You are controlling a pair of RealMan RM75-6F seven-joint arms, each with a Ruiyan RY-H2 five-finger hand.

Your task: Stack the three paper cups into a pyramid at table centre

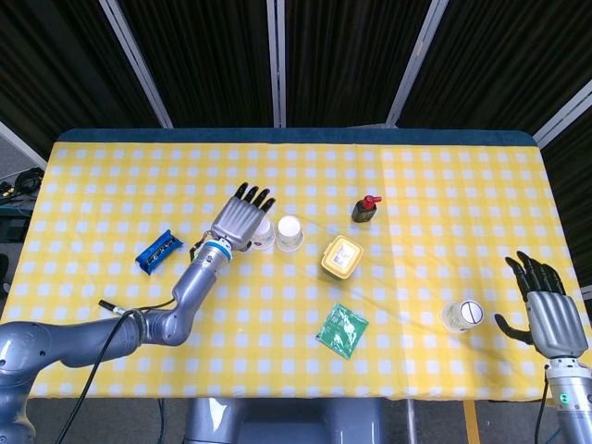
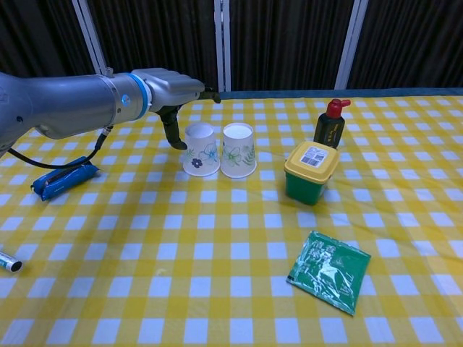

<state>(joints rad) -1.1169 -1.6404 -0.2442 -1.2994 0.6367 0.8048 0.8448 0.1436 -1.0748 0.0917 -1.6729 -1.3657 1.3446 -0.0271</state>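
Two paper cups stand upside down, side by side, near the table's middle: a blue-flowered cup [image 2: 201,150] [image 1: 265,234] and a green-leafed cup [image 2: 238,150] [image 1: 289,233]. My left hand [image 2: 170,90] [image 1: 242,220] hovers over the blue-flowered cup. Its fingers stretch out above the cup's top and its thumb hangs just left of the cup, apart from it. The third cup [image 1: 462,315] stands upside down near the front right edge. My right hand [image 1: 553,314] is just right of it, fingers spread and holding nothing.
A yellow-lidded green tub [image 2: 311,172] and a dark bottle with a red cap [image 2: 329,123] stand right of the cups. A green sachet [image 2: 328,270] lies in front. A blue packet [image 2: 64,178] and a marker pen [image 2: 6,263] lie at the left.
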